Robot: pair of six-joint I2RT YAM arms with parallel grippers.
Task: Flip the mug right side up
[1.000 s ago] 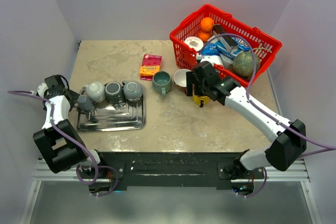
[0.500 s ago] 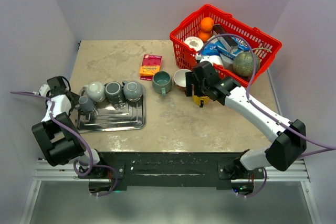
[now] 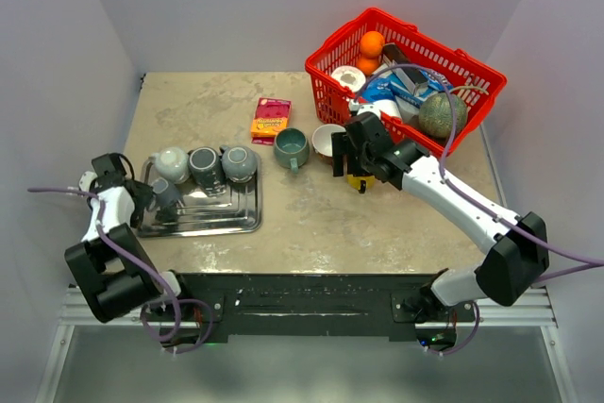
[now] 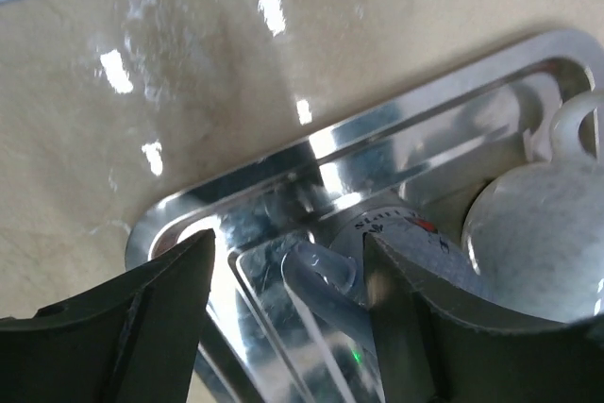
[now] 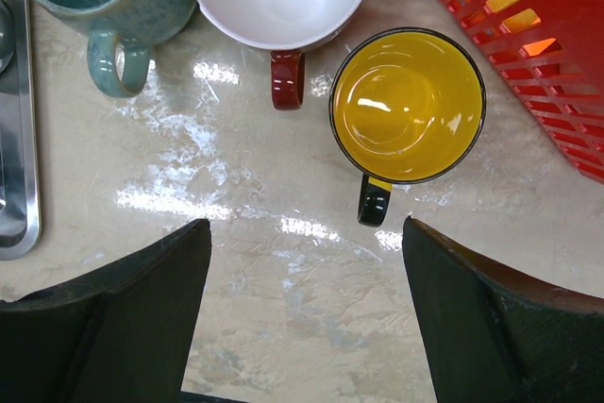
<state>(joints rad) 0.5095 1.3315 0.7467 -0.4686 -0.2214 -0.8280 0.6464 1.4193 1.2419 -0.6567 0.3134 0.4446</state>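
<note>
- Task item: small grey glazed mug (image 3: 168, 192), lower left of the overhead view, in the left end of the shiny steel tray (image 3: 212, 216) with rounded corners. The tray sits on the glossy beige stone-patterned tabletop (image 3: 311, 219).
- Pose: left gripper (image 3: 157, 195) is low at the tray's left rim, its arm folded close to its base. The black fingers are partly spread either side of the mug and hold nothing.
- Left wrist view adds the mug's looped handle and a printed stamp on its flat end. Bare tray shows between the lower-left finger (image 4: 142, 318) and the handle. Contact at the other finger is too blurred to tell.
- Pose: right gripper (image 3: 354, 165) reaches to frame centre, pointing down, jaws wide and empty.
- Right wrist view adds the yellow-lined mug with black rim (image 5: 406, 106), mouth up.
</note>
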